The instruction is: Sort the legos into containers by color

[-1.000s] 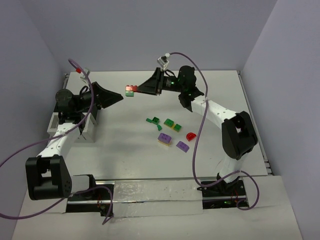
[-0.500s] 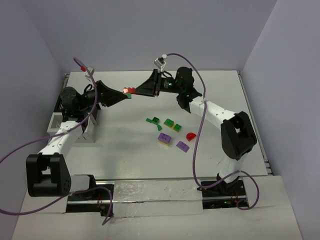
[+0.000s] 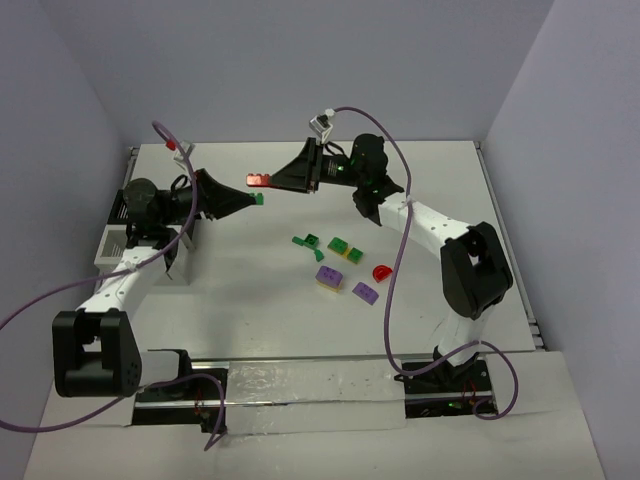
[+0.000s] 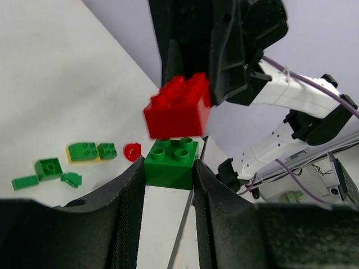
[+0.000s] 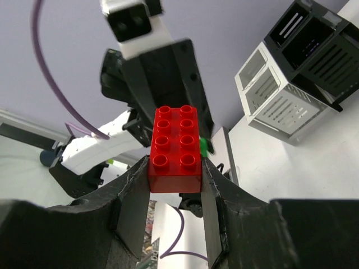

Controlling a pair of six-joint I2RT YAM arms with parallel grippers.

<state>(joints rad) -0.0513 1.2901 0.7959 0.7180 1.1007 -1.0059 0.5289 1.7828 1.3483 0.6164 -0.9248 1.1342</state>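
Note:
My right gripper point(image 3: 264, 181) is shut on a red lego brick point(image 3: 259, 180), held above the table's far side. Just below it, my left gripper point(image 3: 252, 200) is shut on a green brick point(image 3: 259, 199). In the left wrist view the green brick point(image 4: 171, 162) sits between my fingertips, a small gap under the red brick point(image 4: 178, 106). In the right wrist view the red brick point(image 5: 174, 148) fills the jaws. Loose legos lie mid-table: green pieces point(image 3: 305, 241), a green-and-yellow pair point(image 3: 345, 248), two purple ones point(image 3: 329, 277) and a red half-round point(image 3: 381, 271).
The white slatted box point(image 3: 172, 262) with a black part point(image 3: 121, 208) behind it stands at the table's left edge, under my left arm. The right wrist view shows both, the slatted box point(image 5: 280, 95) and the black part point(image 5: 314, 45). Side walls close in the table.
My left gripper reached the red-and-green stack held by my right gripper and closed on the green brick. The green brick now sits apart from the red one, slightly lower.

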